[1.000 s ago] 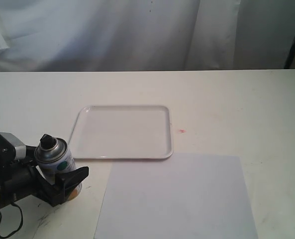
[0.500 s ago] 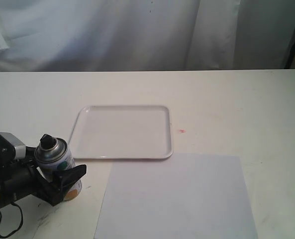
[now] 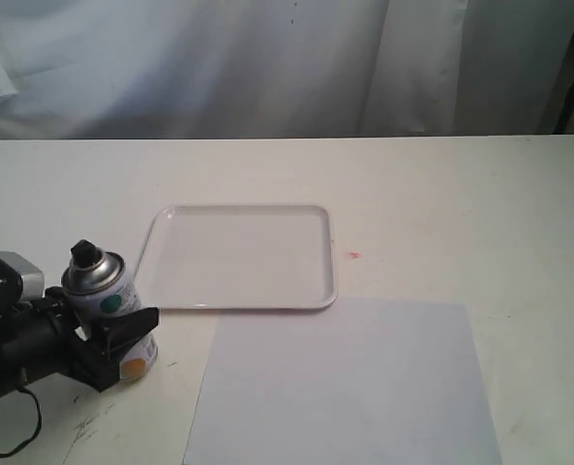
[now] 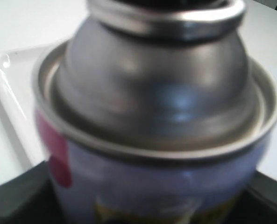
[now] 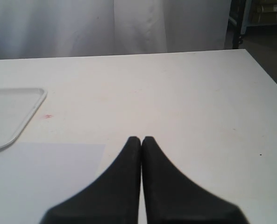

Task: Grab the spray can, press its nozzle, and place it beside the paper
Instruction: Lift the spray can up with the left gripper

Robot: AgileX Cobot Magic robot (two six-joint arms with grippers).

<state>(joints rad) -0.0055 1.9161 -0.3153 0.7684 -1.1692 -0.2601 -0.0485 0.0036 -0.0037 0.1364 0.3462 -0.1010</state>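
Fingers (image 5: 115,191) of the right gripper (image 5: 141,140), touching, appear only in wrist view.

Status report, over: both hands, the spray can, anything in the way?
Left hand shut on spray can, upright, left of paper. Right hand shut, empty. Tray beyond, clear of the path.

Left claw (image 3: 124,329) clamps spray can (image 3: 101,281); right claw (image 5: 141,140) closed.

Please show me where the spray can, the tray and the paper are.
spray can (image 3: 93,279): exterior view, silver dome.
tray (image 3: 238,257): exterior view, bare floor.
paper (image 3: 345,387): exterior view, middle of sheet.
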